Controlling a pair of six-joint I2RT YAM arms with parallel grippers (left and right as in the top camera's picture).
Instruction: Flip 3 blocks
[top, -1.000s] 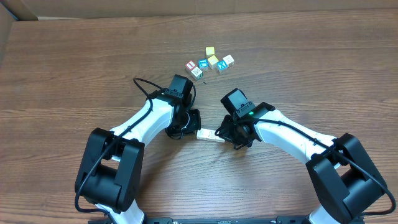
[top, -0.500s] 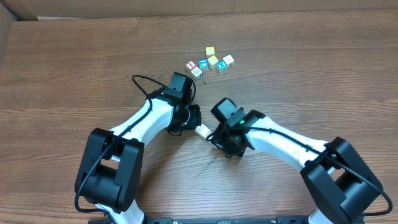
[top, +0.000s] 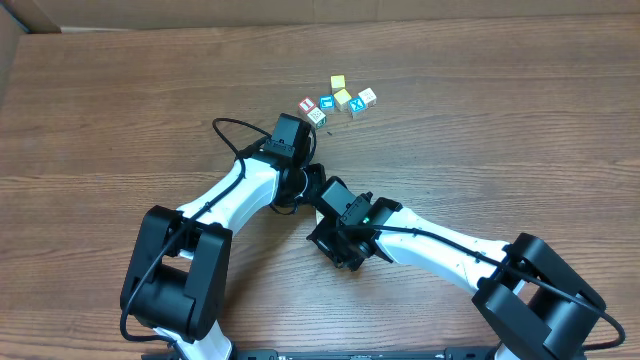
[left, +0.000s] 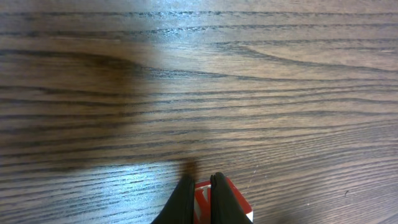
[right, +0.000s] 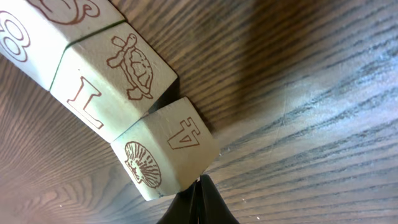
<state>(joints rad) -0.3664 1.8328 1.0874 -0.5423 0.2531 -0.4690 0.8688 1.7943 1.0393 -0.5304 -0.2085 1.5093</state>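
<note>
The right wrist view shows three cream blocks touching in a row on the wood: one printed with an 8 (right: 34, 28), a turtle block (right: 112, 78) and a shell block (right: 168, 149). My right gripper (right: 200, 183) is shut, its tips against the shell block's lower corner. My left gripper (left: 199, 182) is also shut, its fingertips (left: 185, 193) lying against a block face with a red border (left: 236, 198). In the overhead view the left gripper (top: 310, 185) and right gripper (top: 325, 203) meet at the table's middle, and the blocks are hidden under them.
A cluster of small cubes lies farther back: a red one (top: 308, 104), a blue one (top: 326, 103), two yellow-topped ones (top: 338, 82), a blue X cube (top: 357, 109) and a pale one (top: 367, 96). A black cable (top: 225, 135) loops beside the left arm.
My right arm has swung left toward the left gripper, carrying the row of cream blocks with it until they vanish beneath the wrists. The left arm has barely moved.
</note>
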